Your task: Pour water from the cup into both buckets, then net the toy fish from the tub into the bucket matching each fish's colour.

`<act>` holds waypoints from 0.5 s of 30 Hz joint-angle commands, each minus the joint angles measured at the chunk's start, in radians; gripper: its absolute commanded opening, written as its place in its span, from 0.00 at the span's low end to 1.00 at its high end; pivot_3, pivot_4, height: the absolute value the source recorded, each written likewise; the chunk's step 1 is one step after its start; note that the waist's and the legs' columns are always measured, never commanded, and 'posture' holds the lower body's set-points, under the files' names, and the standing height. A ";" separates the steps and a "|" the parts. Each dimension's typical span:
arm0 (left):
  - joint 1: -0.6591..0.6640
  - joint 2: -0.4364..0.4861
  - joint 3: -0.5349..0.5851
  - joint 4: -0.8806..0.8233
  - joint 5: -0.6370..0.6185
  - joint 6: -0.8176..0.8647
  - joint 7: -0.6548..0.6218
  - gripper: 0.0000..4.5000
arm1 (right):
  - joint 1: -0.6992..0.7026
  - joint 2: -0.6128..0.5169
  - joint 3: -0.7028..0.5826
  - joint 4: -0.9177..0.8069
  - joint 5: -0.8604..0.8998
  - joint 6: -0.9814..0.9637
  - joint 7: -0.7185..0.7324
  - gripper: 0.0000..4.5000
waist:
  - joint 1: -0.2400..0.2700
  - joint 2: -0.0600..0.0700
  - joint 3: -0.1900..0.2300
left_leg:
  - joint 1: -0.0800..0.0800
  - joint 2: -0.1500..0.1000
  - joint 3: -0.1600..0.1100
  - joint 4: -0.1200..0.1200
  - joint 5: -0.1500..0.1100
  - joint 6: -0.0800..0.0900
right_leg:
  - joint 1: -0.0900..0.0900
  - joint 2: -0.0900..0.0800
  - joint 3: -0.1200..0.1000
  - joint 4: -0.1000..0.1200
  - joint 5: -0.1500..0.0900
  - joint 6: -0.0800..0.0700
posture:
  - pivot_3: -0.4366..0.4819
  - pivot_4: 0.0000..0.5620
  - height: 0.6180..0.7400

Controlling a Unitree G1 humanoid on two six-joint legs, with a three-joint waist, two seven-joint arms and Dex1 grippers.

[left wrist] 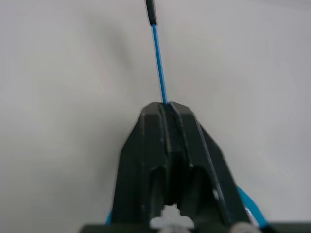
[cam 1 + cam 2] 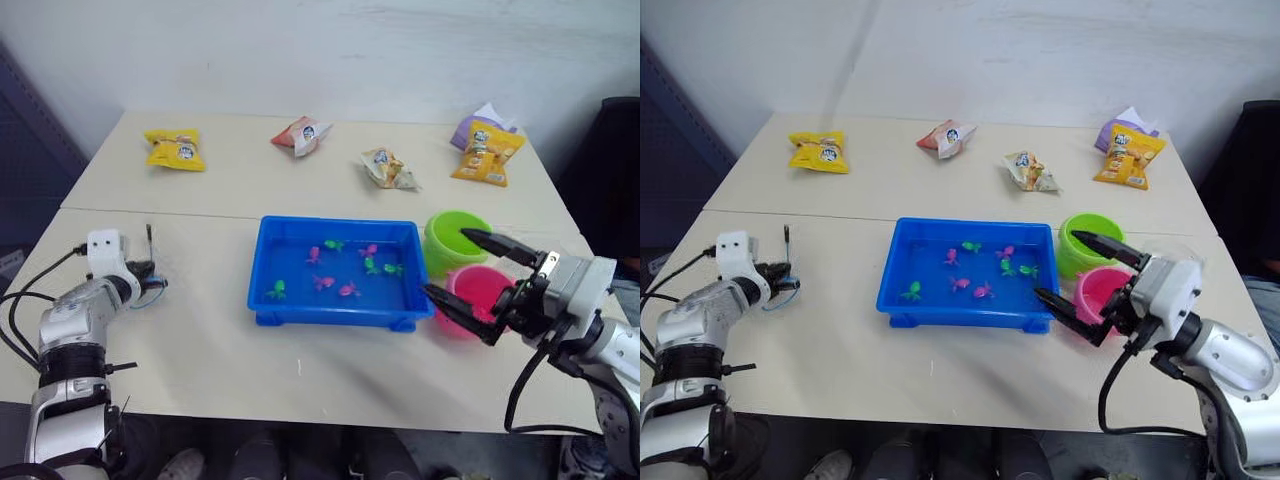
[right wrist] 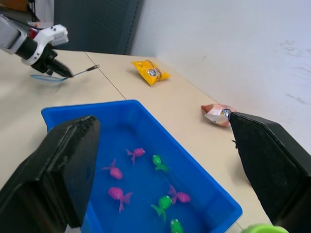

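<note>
My left gripper (image 2: 146,268) is clamped on the net (image 2: 150,288) at the table's left, well apart from the tub (image 2: 335,313) — thin handle, pinched narrow, so it could twist or slip when I swing it over. My right gripper (image 2: 470,272) is spread wide over the pink bucket (image 2: 473,284), just beside the green bucket (image 2: 452,236); a careless move could tip these light plastic pails. Small glossy toy fish (image 2: 347,290) sit in the shallow blue tray.

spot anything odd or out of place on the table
Nothing spilled or damaged. Both buckets stand upright beside the tub, fish inside it. Five snack packets along the far edge play no part in the task.
</note>
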 commanded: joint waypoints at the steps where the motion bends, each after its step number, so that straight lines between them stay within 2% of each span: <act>1: 0.038 0.139 -0.086 -0.176 0.000 -0.184 -0.337 0.01 | -0.097 -0.109 0.022 -0.061 0.126 0.188 -0.017 1.00 | -0.001 0.001 0.001 | 0.000 0.000 0.000 0.000 0.000 0.000 | 0.000 0.000 0.000 -0.001 0.000 0.000 | 0.48 0.27 0.98; 4: 0.055 0.199 -0.146 -0.294 -0.066 -0.372 -0.669 0.01 | -0.235 -0.194 0.083 -0.041 0.173 0.342 -0.044 1.00 | -0.003 0.008 0.005 | 0.000 -0.001 0.000 -0.001 -0.001 0.002 | 0.001 -0.002 0.000 -0.004 0.000 -0.001 | 0.48 0.27 0.98; 6: 0.016 0.243 -0.212 -0.335 -0.086 -0.344 -0.808 0.01 | -0.292 -0.234 0.122 -0.026 0.182 0.444 -0.067 1.00 | -0.002 0.011 0.006 | 0.000 -0.001 0.000 -0.001 -0.002 0.003 | 0.001 -0.003 0.000 -0.005 0.000 -0.001 | 0.48 0.27 0.98; 9: -0.057 0.250 -0.318 -0.400 -0.115 -0.320 -0.974 0.01 | -0.294 -0.237 0.136 -0.017 0.248 0.490 -0.008 1.00 | 0.005 0.011 0.006 | -0.002 -0.001 -0.002 -0.002 -0.002 0.003 | 0.000 -0.003 -0.003 -0.005 -0.002 -0.003 | 0.48 0.27 0.98; 12: -0.112 0.239 -0.438 -0.468 -0.085 -0.287 -1.063 0.01 | -0.310 -0.251 0.151 -0.010 0.294 0.552 0.028 1.00 | 0.003 0.012 0.007 | -0.005 -0.002 -0.001 0.000 -0.002 0.006 | 0.000 -0.003 -0.003 -0.006 -0.001 -0.002 | 0.48 0.27 0.98; 15: -0.169 0.179 -0.522 -0.522 -0.067 -0.230 -1.036 0.01 | -0.323 -0.249 0.160 -0.005 0.332 0.605 0.036 1.00 | -0.002 0.012 0.007 | -0.005 -0.002 0.000 0.002 -0.003 0.009 | 0.001 -0.002 -0.003 -0.006 0.000 0.000 | 0.48 0.27 0.98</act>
